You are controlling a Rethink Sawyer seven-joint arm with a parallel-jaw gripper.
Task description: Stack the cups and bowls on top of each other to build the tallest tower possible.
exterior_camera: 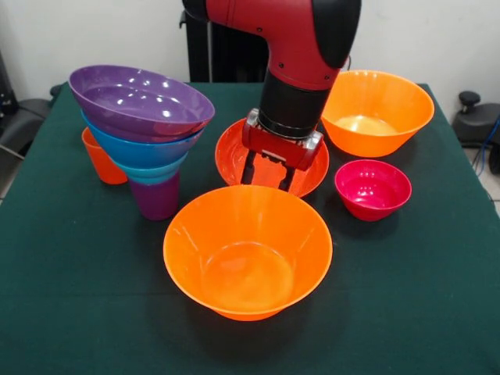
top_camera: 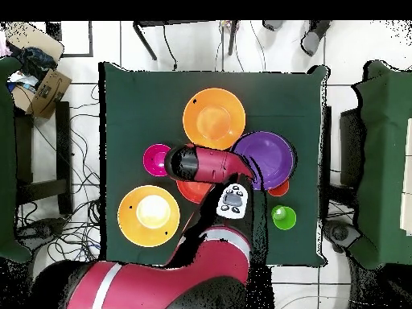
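The tower (exterior_camera: 144, 141) stands at the left: a purple tumbler (exterior_camera: 156, 199) with a teal bowl (exterior_camera: 153, 173), a blue bowl (exterior_camera: 141, 150) and a purple bowl (exterior_camera: 141, 101) (top_camera: 265, 157) nested above. An orange cup (exterior_camera: 100, 160) (top_camera: 279, 190) stands behind it. A green cup (top_camera: 283, 217) shows only from overhead. A large orange bowl (exterior_camera: 248, 250) (top_camera: 213, 118) sits in front. My gripper (exterior_camera: 268, 178) is open and empty, low over the shallow red-orange bowl (exterior_camera: 231, 152) (top_camera: 191, 193), just behind that orange bowl's far rim. A second orange bowl (exterior_camera: 377, 109) (top_camera: 148, 215) and a small magenta bowl (exterior_camera: 373, 187) (top_camera: 155, 159) sit to the right.
The table has a dark green cloth (exterior_camera: 70, 312) (top_camera: 129, 96). My arm (top_camera: 205, 165) hides the gripper from overhead. Chairs and a box (top_camera: 44, 88) stand around the table on the floor.
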